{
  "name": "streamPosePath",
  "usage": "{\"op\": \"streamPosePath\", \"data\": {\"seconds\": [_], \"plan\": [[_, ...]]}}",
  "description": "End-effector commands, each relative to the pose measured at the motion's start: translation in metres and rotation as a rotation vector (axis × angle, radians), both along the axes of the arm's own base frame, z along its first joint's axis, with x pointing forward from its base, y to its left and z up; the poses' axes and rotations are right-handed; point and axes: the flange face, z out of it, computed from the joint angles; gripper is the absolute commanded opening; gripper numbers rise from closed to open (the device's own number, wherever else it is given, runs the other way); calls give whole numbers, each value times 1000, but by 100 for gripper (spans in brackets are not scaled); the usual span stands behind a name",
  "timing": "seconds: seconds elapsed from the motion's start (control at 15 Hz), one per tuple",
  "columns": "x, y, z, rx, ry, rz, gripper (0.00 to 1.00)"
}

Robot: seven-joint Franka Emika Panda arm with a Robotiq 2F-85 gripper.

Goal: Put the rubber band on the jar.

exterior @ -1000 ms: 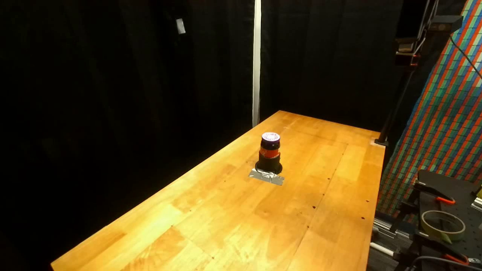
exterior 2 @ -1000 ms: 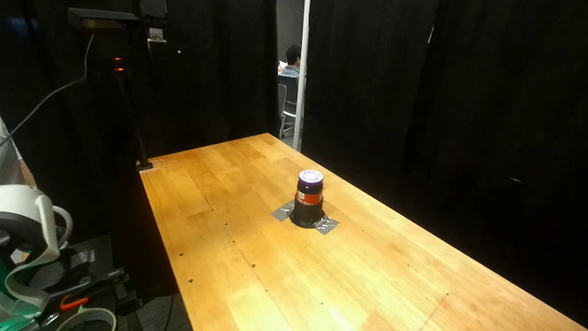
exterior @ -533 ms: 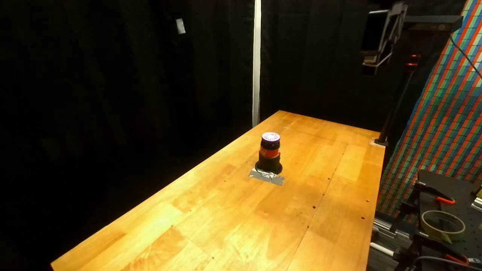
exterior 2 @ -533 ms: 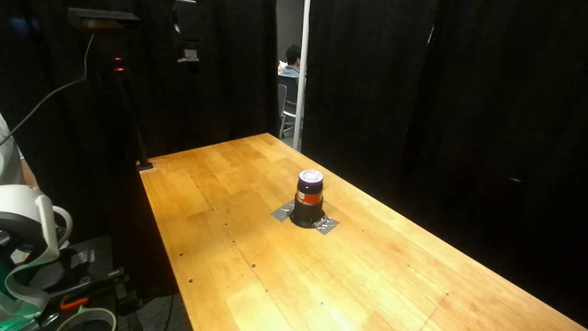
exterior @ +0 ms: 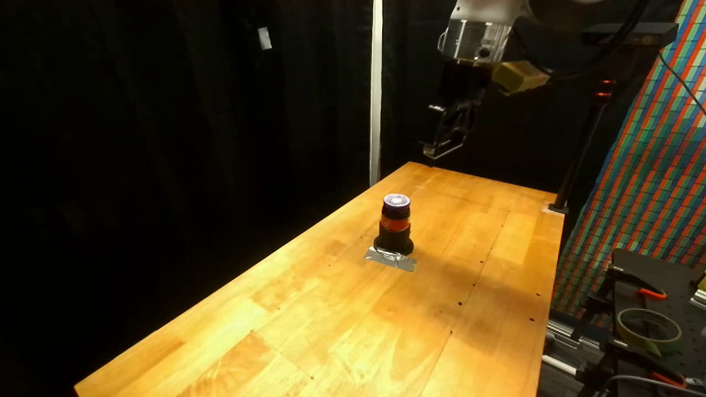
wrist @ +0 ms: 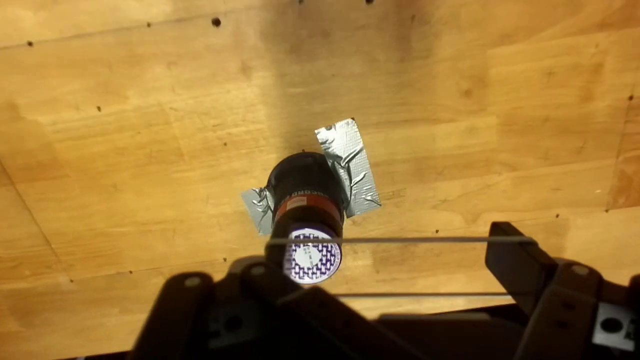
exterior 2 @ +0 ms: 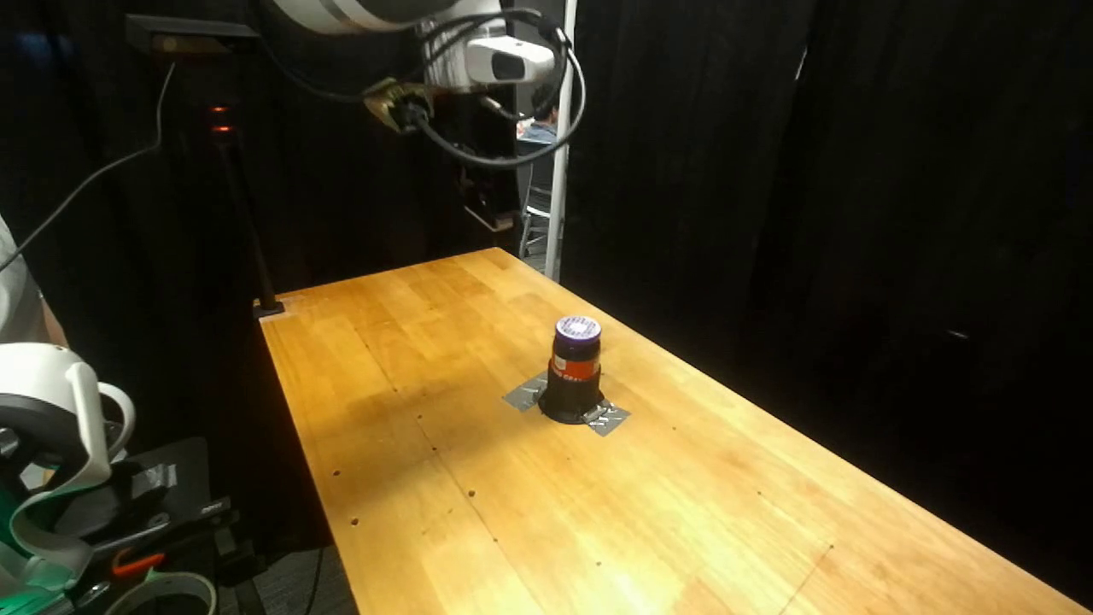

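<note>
Jar [wrist: 320, 218]: label [wrist: 312, 202] partly reads "CORD", rest blurred; lid [wrist: 314, 256] print illegible.

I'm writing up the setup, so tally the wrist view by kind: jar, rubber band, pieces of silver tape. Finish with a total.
Jar: 1
Rubber band: 1 (two strands, seemingly one loop)
Pieces of silver tape: 2
Total: 4

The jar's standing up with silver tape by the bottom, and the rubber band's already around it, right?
Not quite: the rubber band isn't around the jar; it is stretched between the fingers of the open gripper, as the wrist view shows. The jar does stand upright, with silver tape by the bottom.
</note>
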Motion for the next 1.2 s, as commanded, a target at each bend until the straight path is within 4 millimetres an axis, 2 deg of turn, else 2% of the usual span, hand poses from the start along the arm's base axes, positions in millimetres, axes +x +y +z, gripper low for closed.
{"op": "streamPosePath", "data": {"seconds": [0.0, 0.33, 0.53, 0.8, 1.13], "plan": [[29, -3, -41, -17, -103, -5, 100], [47, -15, -97, -62, -121, -19, 100], [54, -15, -114, -66, -131, -27, 100], [73, -10, -115, -45, -69, -27, 100], [104, -23, -110, -51, 15, -64, 100]]}}
